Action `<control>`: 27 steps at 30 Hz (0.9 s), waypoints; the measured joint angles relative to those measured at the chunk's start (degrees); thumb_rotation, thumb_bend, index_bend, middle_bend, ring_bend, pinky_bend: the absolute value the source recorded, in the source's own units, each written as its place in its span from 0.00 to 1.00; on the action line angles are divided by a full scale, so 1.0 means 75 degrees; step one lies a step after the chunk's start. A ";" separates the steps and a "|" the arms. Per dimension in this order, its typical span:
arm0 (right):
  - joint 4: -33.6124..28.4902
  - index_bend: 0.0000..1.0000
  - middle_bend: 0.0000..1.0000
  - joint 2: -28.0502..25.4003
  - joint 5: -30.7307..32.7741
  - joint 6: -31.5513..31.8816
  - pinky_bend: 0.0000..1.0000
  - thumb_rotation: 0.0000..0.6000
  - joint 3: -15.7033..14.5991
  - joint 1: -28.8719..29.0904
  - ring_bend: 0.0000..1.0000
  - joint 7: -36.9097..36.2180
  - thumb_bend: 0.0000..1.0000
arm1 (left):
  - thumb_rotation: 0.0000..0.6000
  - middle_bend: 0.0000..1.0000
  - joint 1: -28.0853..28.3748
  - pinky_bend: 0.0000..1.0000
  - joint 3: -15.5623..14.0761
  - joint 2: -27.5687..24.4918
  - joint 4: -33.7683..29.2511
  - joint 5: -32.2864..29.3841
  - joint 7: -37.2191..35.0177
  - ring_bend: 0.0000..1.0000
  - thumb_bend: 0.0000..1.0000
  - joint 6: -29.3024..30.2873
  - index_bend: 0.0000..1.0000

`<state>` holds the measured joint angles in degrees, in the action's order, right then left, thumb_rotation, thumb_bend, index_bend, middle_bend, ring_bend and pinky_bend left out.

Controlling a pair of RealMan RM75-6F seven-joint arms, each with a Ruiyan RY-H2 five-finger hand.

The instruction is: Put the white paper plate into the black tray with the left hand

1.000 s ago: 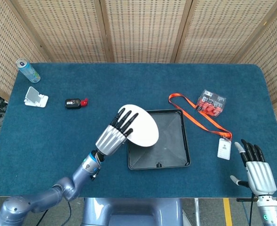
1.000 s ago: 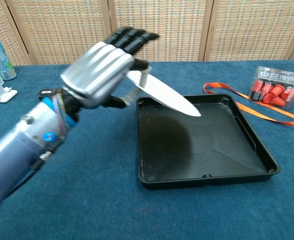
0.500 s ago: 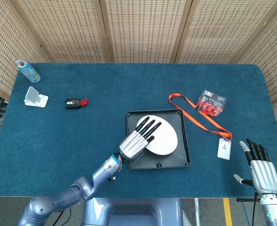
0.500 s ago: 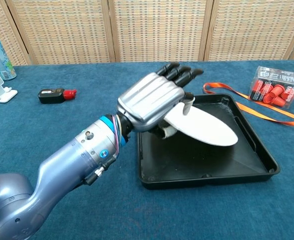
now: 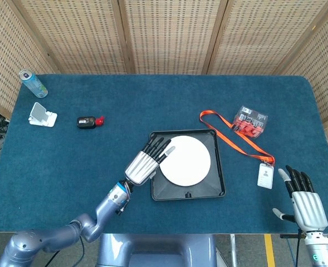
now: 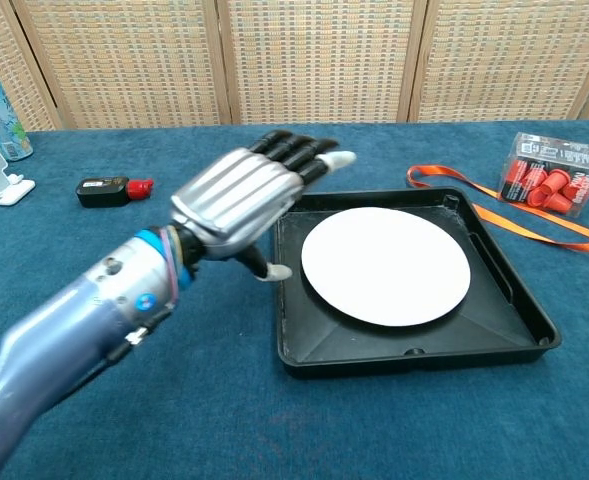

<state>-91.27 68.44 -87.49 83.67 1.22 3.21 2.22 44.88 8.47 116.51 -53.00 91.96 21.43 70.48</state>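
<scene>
The white paper plate [image 5: 186, 160] [image 6: 385, 265] lies flat inside the black tray [image 5: 216, 181] [image 6: 514, 305], near the middle of the table. My left hand [image 5: 147, 161] [image 6: 244, 195] hovers over the tray's left edge, open, fingers stretched out, holding nothing and clear of the plate. My right hand [image 5: 304, 203] is at the near right corner, open with fingers spread, and is seen only in the head view.
An orange lanyard [image 5: 239, 139] with a badge [image 5: 265, 176] and a box of red items [image 5: 250, 121] [image 6: 554, 167] lie right of the tray. A black and red device [image 5: 89, 121] [image 6: 111, 189], a white stand [image 5: 42, 115] and a can [image 5: 33, 83] sit far left.
My left hand carried the plate over the tray, lowered it, let go and drew back left. The plate now lies flat in the tray. The right hand barely shifted.
</scene>
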 measured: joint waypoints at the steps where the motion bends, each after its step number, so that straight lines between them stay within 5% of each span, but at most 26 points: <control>1: -0.0029 0.00 0.00 -0.0004 -0.0044 0.0023 0.00 1.00 -0.0008 0.0000 0.00 0.0016 0.13 | 1.00 0.00 -0.0096 0.00 -0.0029 -0.0155 -0.0222 -0.0062 0.0122 0.00 0.00 0.0001 0.00; 16: -0.0222 0.00 0.00 0.0000 -0.0377 0.0182 0.00 1.00 -0.0126 -0.0024 0.00 0.0290 0.13 | 1.00 0.00 -0.2338 0.00 -0.0651 -0.2623 -0.3673 -0.0952 0.1023 0.00 0.00 0.1366 0.00; 27: -0.0361 0.00 0.00 0.0043 -0.0506 0.0162 0.00 1.00 -0.0190 -0.0005 0.00 0.0611 0.13 | 1.00 0.00 -0.4285 0.00 -0.1709 -0.4669 -0.5305 -0.1039 0.0728 0.00 0.00 0.2885 0.00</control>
<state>-93.97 68.76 -91.28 84.89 -0.21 3.18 6.81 12.74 -4.35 81.49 -92.78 84.16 26.89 92.11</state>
